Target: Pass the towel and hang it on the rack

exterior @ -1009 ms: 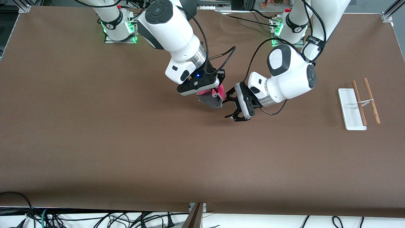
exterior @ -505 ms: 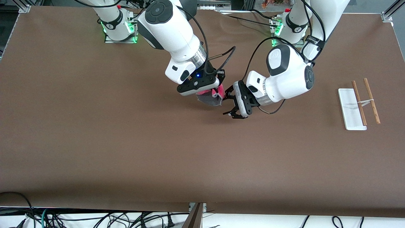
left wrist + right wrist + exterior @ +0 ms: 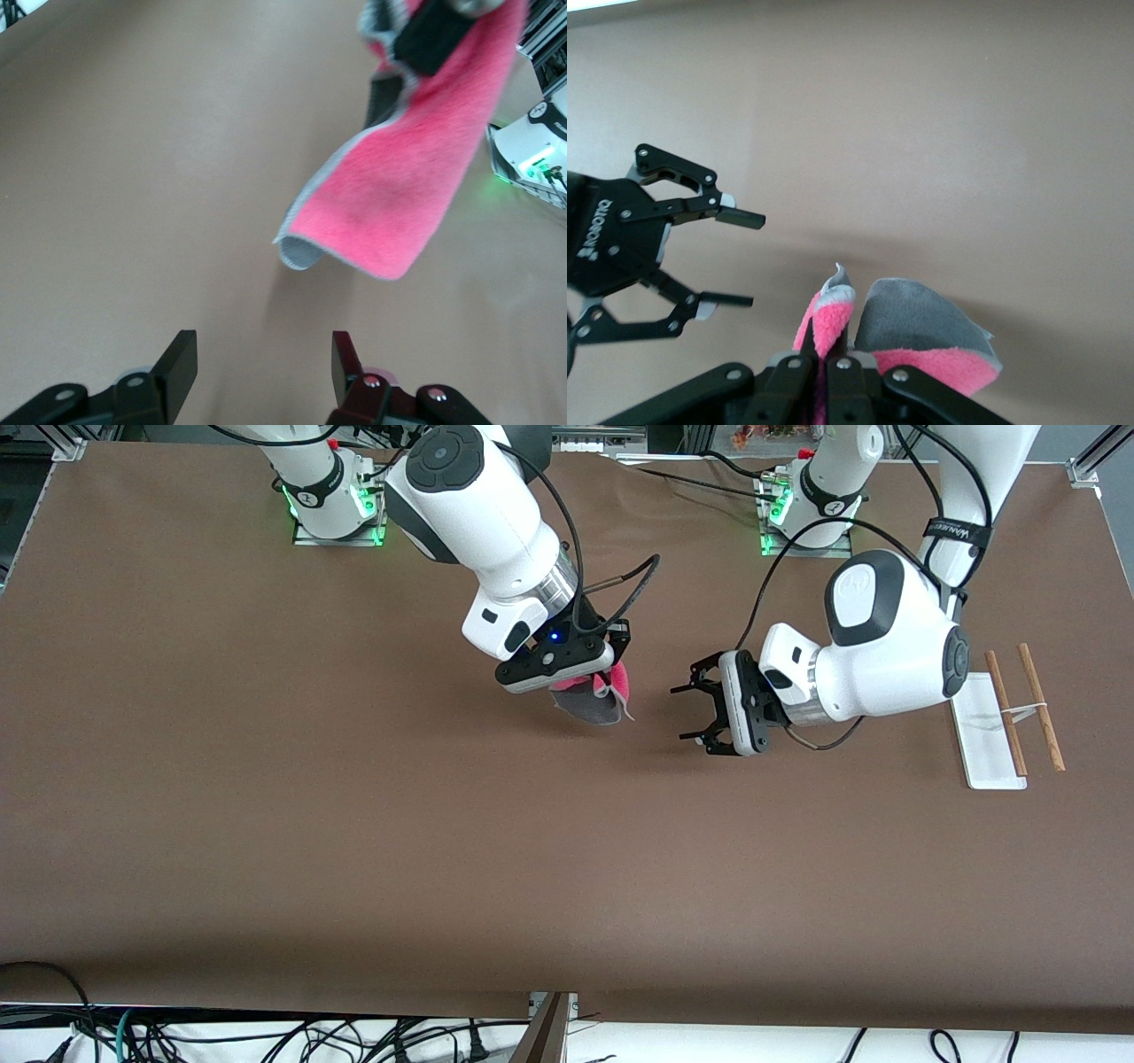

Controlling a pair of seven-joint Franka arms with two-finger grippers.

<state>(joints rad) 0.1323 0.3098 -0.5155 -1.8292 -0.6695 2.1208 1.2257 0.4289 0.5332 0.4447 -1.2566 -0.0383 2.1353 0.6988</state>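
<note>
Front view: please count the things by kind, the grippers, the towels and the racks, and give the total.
Grippers: 2, the right gripper shut on the towel, the left gripper open and empty.
Towels: 1, the pink towel.
Racks: 1, the rack at the left arm's end of the table.
Total: 4.

Right end effector [image 3: 821, 365]: black fingers pinched together on small fuzzy bright pink towel with grey reverse [image 3: 921, 336], above plain brown counter [image 3: 939, 142]. Left end effector [image 3: 731, 258] apart from towel, black fingers spread.
</note>
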